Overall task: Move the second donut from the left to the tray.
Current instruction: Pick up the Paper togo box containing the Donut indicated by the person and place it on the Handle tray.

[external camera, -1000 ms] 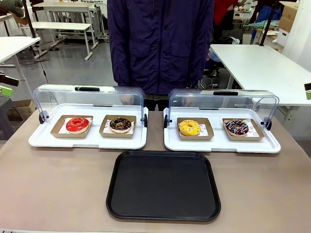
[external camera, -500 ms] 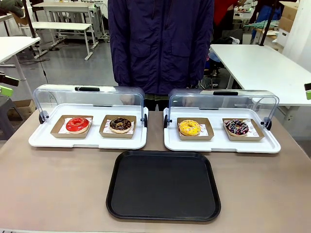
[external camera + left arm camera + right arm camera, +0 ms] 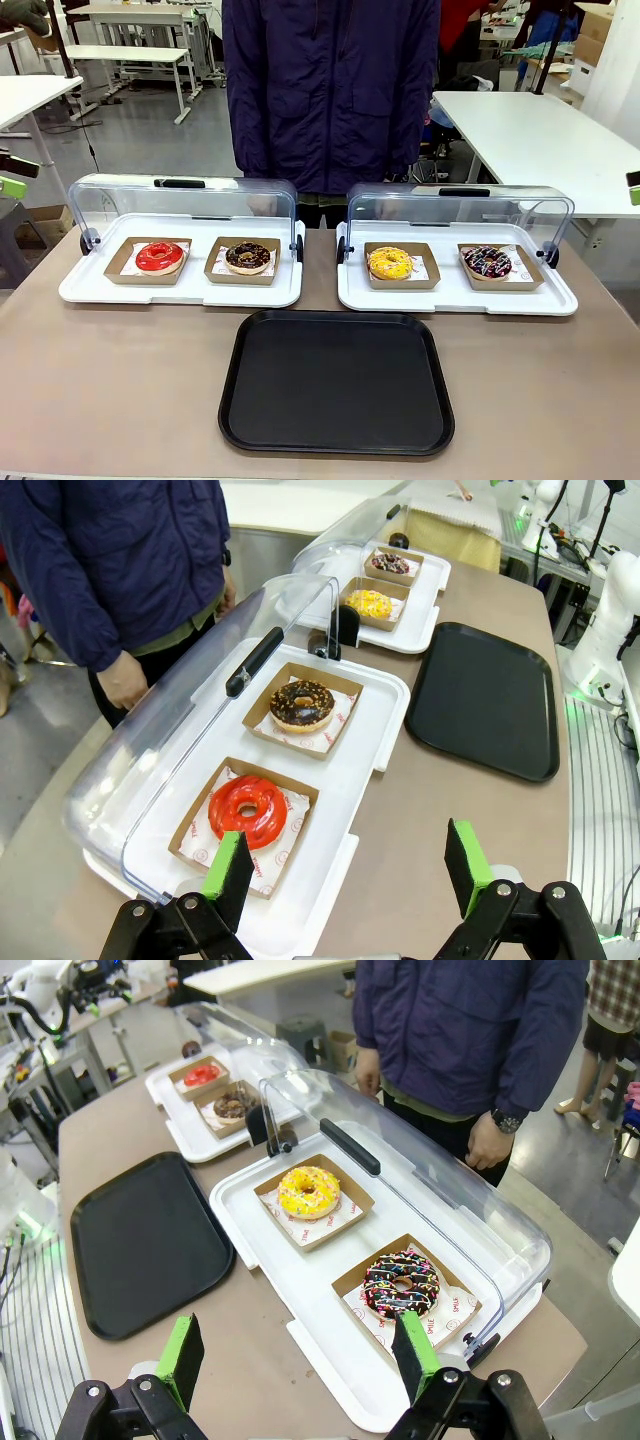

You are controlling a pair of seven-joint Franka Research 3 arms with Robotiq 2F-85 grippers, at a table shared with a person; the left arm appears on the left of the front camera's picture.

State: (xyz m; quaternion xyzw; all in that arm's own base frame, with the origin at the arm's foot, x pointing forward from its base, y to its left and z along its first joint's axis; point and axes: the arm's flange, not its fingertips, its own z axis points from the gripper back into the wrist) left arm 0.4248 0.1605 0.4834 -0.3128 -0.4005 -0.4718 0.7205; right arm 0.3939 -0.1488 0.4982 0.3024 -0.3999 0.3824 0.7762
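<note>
Left wrist view: looking down past the left pincer, released, with green pads spread wide and nothing between them, hanging over the near end of a white plastic display tray with a clear hinged lid tipped back. Farther along that display tray: the dark chocolate-glazed ring donut with tan crumbs, seated in a shallow brown cardboard tray lined with white paper, just beside a red-glazed ring donut in a cardboard tray of its own. Off to one side on the brown surface, well apart from the donut: the large flat black plastic tray with rounded corners, bare. Right pincer also released, over the second display tray. At the very start of the job, judging by how everything lies.

Likely trouble from here:
- Dropping onto the red-glazed neighbour by mistake, that one lying nearer the left pincer.
- Pinching the soft ring and smearing or cracking the glaze.
- Gripping one thin cardboard wall only, then tipping the donut out on the lift.
- Snagging the display tray's raised rim or the lid during the carry.
- Pushing the light cardboard along instead of gripping it.
- Crowding the person in the dark blue jacket, close behind the lids.
</note>
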